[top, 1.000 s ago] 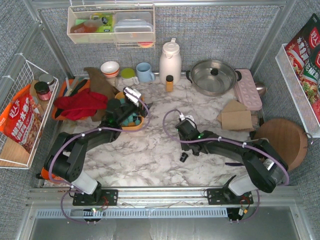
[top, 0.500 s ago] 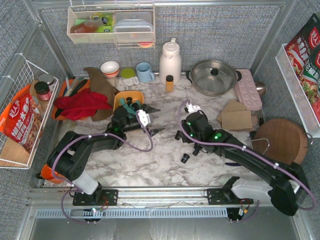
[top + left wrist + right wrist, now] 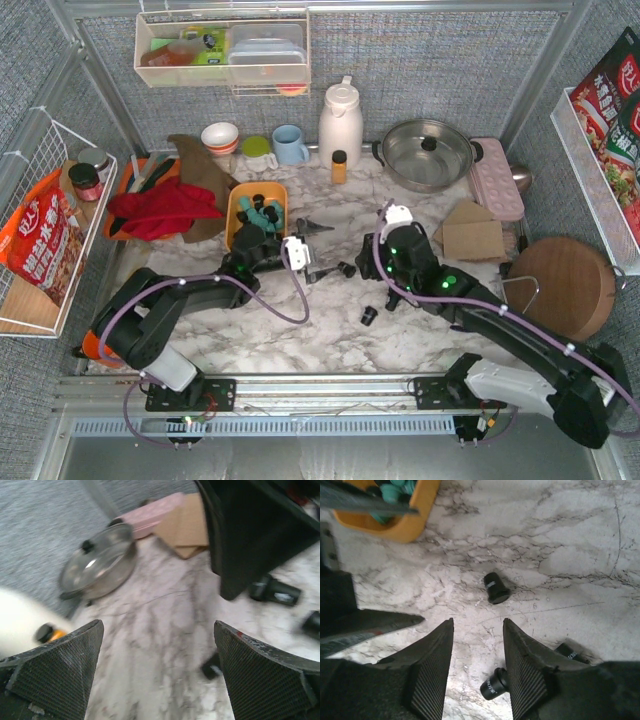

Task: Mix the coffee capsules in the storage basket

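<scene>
- While the left gripper [image 3: 158, 627] hung over the storage basket [image 3: 236, 210] a second ago, it now sits just to the basket's right, above the marble table [image 3: 300, 340] — fingers [image 3: 55, 670] spread wide, nothing between them.
- The right arm [image 3: 520, 335], low over the table then, is raised now. The right gripper [image 3: 478, 621] shows a narrow gap, its tips holding nothing.
- The basket stays left of centre on the table, with teal and black coffee capsules [image 3: 262, 212] heaped inside.
- A black capsule [image 3: 346, 269] lies on the table between the two grippers, about where the right gripper hovered a second ago. A second black capsule [image 3: 369, 316] remains nearer the arm bases.
- The right wrist view picks out three loose black capsules on the marble, plus a corner of the basket; the overhead view shows two plainly.
- The left wrist view — blurred — takes in the lidded pot [image 3: 97, 562] and pink tray [image 3: 150, 512] beyond the open fingers.
</scene>
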